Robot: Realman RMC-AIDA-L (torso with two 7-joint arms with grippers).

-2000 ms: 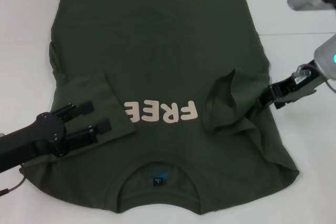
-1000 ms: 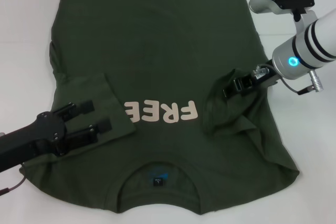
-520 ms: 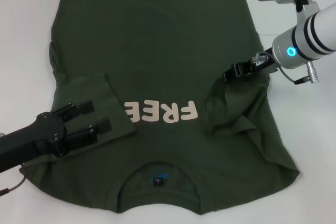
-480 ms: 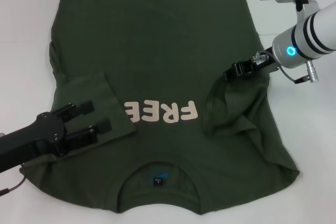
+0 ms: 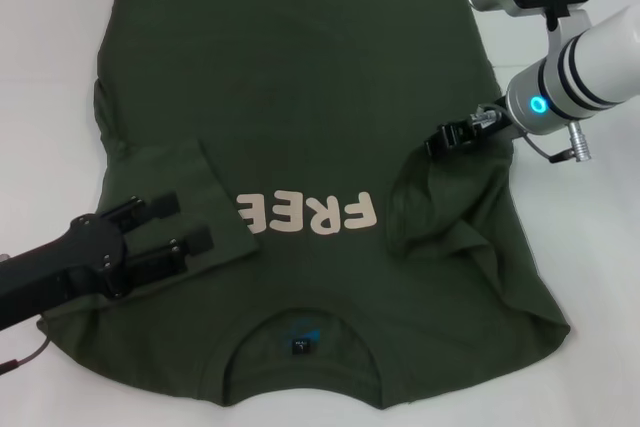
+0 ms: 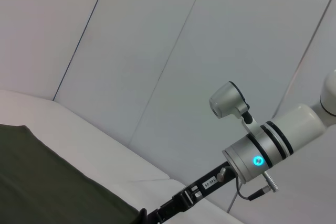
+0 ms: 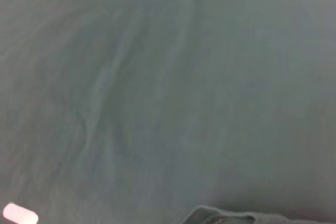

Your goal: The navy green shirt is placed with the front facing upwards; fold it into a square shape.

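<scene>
- Shirt fabric fills most of the head view: the navy green shirt (image 5: 300, 97) lies flat on a white table (image 5: 40, 37), front side up, its round neck nearest the robot and its hem at the far edge.
- At the near edge, the neck opening (image 5: 300, 342) shows a small dark label and a bit of blue print inside.
- Just beyond the neck, cream lettering (image 5: 310, 212) runs across the chest and appears upside down from the robot's side.
- On the near left, the left gripper (image 5: 185, 222) is held above the shirt's left sleeve (image 5: 170, 197), which is folded inward over the chest and covers the last part of the lettering. Its two black fingers (image 5: 150, 207) are spread apart above the cloth.
- On the right, slightly farther away, the right sleeve (image 5: 440, 197) is bunched and raised into a rumpled fold over the shirt's right side.
- The right gripper (image 5: 440, 140) sits at the far top of that bunched sleeve, its dark fingertips partly open at the fabric edge.
- Behind it, the right arm's silver and white wrist (image 5: 575, 82) reaches in from the far right, with a lit blue ring.
- From the right wrist, only close green cloth (image 7: 157, 87) is visible.
- From the left wrist, the right arm (image 6: 268, 148) is visible across a dark edge of shirt (image 6: 47, 182).
</scene>
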